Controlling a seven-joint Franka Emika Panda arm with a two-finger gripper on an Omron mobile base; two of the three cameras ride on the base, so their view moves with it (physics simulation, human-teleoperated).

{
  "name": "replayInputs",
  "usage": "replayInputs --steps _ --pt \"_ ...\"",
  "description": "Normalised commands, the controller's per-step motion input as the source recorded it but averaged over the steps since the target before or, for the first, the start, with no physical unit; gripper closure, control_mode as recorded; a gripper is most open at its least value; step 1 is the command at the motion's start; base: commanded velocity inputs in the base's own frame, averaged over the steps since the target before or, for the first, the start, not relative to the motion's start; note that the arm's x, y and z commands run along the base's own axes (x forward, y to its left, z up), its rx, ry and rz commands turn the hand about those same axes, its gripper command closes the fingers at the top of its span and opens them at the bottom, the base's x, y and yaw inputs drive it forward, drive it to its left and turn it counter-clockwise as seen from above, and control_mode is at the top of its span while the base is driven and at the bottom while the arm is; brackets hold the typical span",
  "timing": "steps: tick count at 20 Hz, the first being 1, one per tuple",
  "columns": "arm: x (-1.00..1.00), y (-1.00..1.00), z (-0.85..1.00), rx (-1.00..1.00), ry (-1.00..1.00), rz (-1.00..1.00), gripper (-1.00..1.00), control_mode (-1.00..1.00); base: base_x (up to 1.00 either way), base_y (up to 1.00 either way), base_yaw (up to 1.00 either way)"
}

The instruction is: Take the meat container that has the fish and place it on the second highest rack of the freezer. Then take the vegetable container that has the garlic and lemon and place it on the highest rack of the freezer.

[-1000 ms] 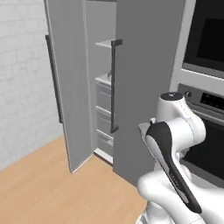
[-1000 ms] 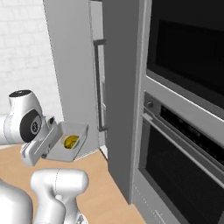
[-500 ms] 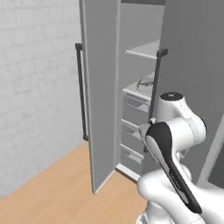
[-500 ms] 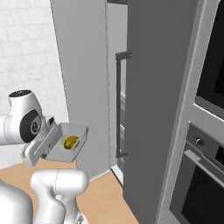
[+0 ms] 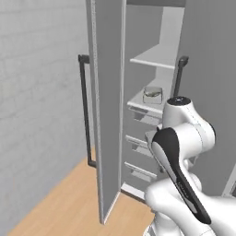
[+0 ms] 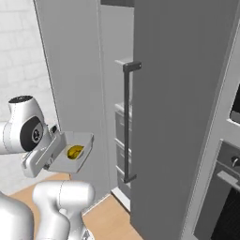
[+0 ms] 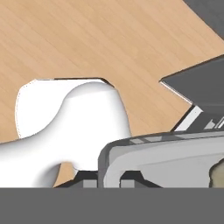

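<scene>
Gripper [image 6: 52, 149] is clamped narrow on the near rim of the vegetable container [image 6: 70, 157], which it carries out in front of the arm at about chest height, roughly level. Inside the tray a yellow lemon [image 6: 74, 151] sits near the middle; the garlic is too small to make out from the right base camera, though a pale lump at the edge of the hand camera may be it. In the hand view the container's grey wall [image 7: 166, 159] runs right across the fingers, with wooden floor [image 7: 87, 39] far below.

Ahead of the gripper and above it stands the open freezer [image 5: 152, 92]. Its top shelf [image 5: 154, 59] is bare, and on the shelf below it rests the other container [image 5: 152, 95], already put away. The freezer door [image 5: 108, 110] hangs open off to the gripper's left, edge-on, with its dark handle [image 5: 85, 110] on the outer face.

From here the tray must go up well above where it is held and in through a fairly narrow gap. Held by one rim only, it could tip as the arm lifts, rolling the lemon out. Its far corner could also catch the door edge or the shelf front if the approach is crooked.
</scene>
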Motion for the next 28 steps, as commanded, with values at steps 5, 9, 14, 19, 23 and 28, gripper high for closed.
replayInputs --steps 5,9,14,19,23,28 --pt "0.00 0.00 0.00 0.00 0.00 0.00 1.00 1.00 0.26 0.34 -0.41" --pt "0.00 0.00 0.00 0.00 0.00 0.00 1.00 1.00 0.45 0.17 -0.20" --pt "0.00 0.00 0.00 0.00 0.00 0.00 1.00 1.00 0.41 0.16 -0.13" --pt "0.00 0.00 0.00 0.00 0.00 0.00 1.00 1.00 0.60 0.33 -0.07" --pt "0.00 0.00 0.00 0.00 0.00 0.00 1.00 1.00 0.53 0.14 -0.01" --pt "0.03 0.00 0.03 0.00 -0.02 0.00 1.00 -1.00 0.05 0.01 -0.01"
